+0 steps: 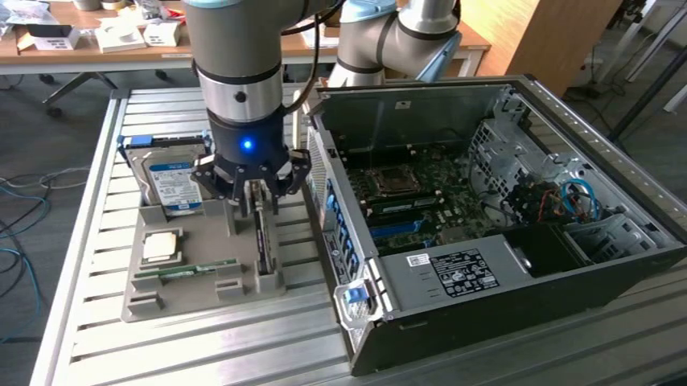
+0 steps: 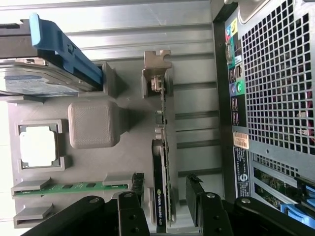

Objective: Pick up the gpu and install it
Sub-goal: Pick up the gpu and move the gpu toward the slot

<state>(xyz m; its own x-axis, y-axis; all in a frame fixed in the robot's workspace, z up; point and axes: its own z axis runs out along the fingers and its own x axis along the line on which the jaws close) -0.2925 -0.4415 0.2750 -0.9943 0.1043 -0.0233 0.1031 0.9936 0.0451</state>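
Ext view, nearest first: slatted metal surface (image 1: 193, 346) runs across the front. PC case (image 1: 483, 330) sits on it at 4 o'clock of frame centre, lying on its side w/ the panel off and the inside facing up. Mobo (image 1: 413, 189) shows inside, w/ blue and red cables toward the case's 3 o'clock side.

Grey tray (image 1: 177, 299) is at 8 o'clock of centre, on the surface just beside the case. Tray contents, front to back:
- RAM stick (image 1: 199, 269) stands on its long edge in a slot.
- CPU (image 1: 161, 245) lies flat in its pocket, at 11 o'clock of the RAM.
- HDD (image 1: 175, 186) stands on edge at the tray's far end.

The gpu (image 1: 261, 245) stands on its long edge in a slot on the tray's case side, at 3 o'clock of the CPU. Its long axis runs near-to-far, and it is seated in the tray, not lifted.

The fingers (image 1: 247, 203) point straight down over the gpu's far end, w/ the HDD at their 9 o'clock and the case at 3. In the wrist view the fingers (image 2: 199, 201) are spread wide, one each side of the gpu (image 2: 160, 196). A gap shows on both sides, so no contact and nothing gripped. The black shroud w/ NVIDIA lettering lies btw them.

The arm (image 1: 241, 72) rises from the fingers toward 12 o'clock, w/ a blue light (image 1: 249, 145) lit on the wrist. In the bg, a wooden desk (image 1: 92, 55) w/ white boxes (image 1: 121, 36) is at 11 o'clock. Blue cables (image 1: 22, 233) lie on the floor at 9 o'clock.
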